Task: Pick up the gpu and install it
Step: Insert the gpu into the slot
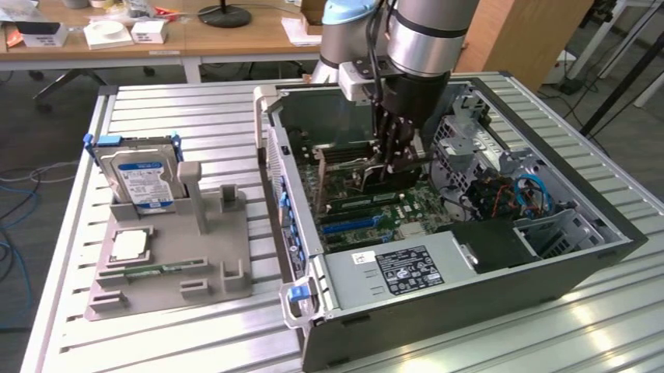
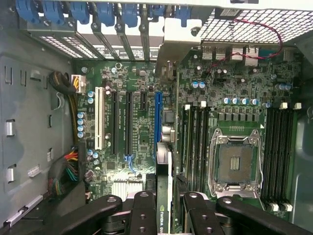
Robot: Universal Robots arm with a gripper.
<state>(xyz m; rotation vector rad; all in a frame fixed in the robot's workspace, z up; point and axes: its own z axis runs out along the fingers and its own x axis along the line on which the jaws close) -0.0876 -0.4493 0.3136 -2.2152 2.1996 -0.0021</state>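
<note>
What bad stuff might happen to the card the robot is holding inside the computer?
1. The thin flat black gpu card, pinched edge-on in the black gripper, hangs above the long blue slot. If it isn't lined up, pushing down may scrape the green motherboard.
2. The long black memory slots sit right beside it, so a tilted card might bump them.
</note>
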